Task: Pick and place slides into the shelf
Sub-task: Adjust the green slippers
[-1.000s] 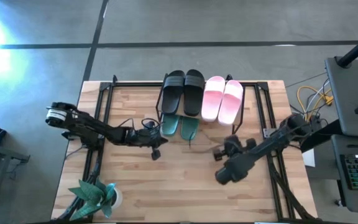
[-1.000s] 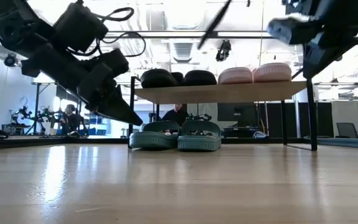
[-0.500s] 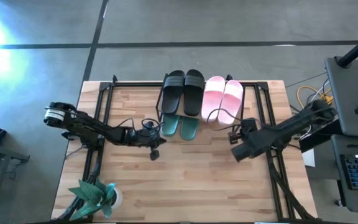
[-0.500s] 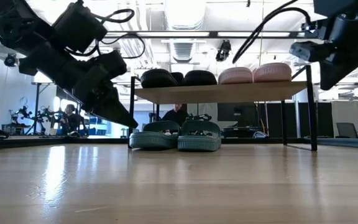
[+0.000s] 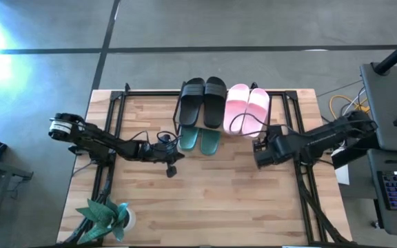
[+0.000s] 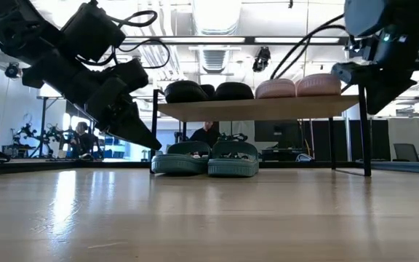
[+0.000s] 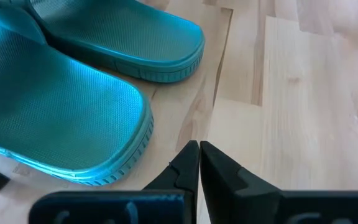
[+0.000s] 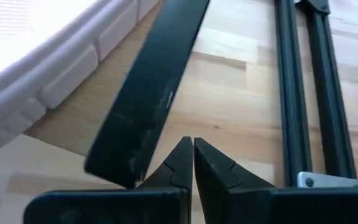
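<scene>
Slides: all six sit at the shelf (image 5: 223, 129), which stands at 12 o'clock on the table (image 5: 205, 200) in the high view. Black pair (image 5: 203, 101) and pink pair (image 5: 247, 109) lie side by side on the plank top, black at 9 o'clock of pink, touching or nearly so. Teal pair (image 5: 200, 140) rests on the tabletop under the plank, heels poking out toward 6 o'clock (low view shows both teal ones (image 6: 205, 159) between the black legs, soles flat).

Left gripper (image 5: 171, 169) hovers just off the teal pair, at approx. 8 o'clock of it; fingers pressed together, holding nothing. Left wrist view has the closed fingertips (image 7: 191, 160) above bare wood, nearest teal slide (image 7: 55, 118) just beside them, not touching.

Right gripper (image 5: 258, 147) is near the shelf's corner at 4 o'clock of the pink pair, also closed and empty. Right wrist view: tips close to a black shelf leg (image 8: 151, 87), pink sole edge (image 8: 48, 68) beyond it.

Potted plant (image 5: 105, 217) stands at the table's 7 o'clock corner, well apart from everything else.
</scene>
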Motion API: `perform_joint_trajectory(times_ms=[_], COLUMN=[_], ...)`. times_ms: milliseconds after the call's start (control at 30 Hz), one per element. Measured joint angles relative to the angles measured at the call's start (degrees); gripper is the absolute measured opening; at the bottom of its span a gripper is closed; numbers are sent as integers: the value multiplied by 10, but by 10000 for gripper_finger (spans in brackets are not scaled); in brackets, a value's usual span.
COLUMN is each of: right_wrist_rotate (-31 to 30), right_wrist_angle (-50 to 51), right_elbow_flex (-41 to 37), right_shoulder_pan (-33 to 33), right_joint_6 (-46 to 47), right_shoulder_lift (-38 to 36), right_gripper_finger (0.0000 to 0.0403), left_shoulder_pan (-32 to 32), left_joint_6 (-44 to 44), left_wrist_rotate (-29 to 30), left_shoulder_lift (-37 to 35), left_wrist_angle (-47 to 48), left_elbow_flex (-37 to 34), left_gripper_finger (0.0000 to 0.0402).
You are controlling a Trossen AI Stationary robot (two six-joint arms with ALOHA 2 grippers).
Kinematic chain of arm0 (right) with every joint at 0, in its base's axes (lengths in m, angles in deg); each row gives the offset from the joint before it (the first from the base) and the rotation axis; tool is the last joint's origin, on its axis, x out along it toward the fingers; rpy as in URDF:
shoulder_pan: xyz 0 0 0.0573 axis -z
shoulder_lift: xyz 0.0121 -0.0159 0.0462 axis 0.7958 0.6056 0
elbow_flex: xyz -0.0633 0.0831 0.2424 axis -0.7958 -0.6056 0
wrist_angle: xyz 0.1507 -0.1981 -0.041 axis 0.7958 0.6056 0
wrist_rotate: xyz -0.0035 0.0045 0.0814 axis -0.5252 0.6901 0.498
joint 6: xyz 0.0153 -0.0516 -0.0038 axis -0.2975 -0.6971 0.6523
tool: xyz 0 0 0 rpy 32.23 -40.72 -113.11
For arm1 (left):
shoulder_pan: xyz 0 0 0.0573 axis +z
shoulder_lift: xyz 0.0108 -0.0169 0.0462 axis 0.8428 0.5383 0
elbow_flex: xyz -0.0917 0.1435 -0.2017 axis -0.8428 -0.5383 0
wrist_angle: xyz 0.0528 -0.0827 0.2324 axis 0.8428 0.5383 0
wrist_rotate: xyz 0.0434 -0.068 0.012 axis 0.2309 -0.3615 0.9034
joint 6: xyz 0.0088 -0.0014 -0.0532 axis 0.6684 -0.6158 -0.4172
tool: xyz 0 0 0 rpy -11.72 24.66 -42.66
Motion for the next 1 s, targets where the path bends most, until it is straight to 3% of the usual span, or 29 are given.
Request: perform_joint_trajectory(times_ms=[300, 733, 1000], right_wrist_rotate=[-23, -46, -47], right_wrist_angle=[-7, -106, -114], right_elbow_flex=[0, 0, 0], right_shoulder_pan=[92, 160, 202], right_joint_6=[-66, -226, -276], right_shoulder_lift=[-2, -2, -2], right_gripper_finger=[8, 8, 8], left_shoulder_pan=[0, 1, 1], left_joint_6=[-1, -1, -1], left_wrist_rotate=[0, 11, 14], left_shoulder_lift=[0, 0, 0], left_wrist_angle=[0, 0, 0], left_elbow_flex=[1, 6, 6], left_gripper_finger=[0, 0, 0])
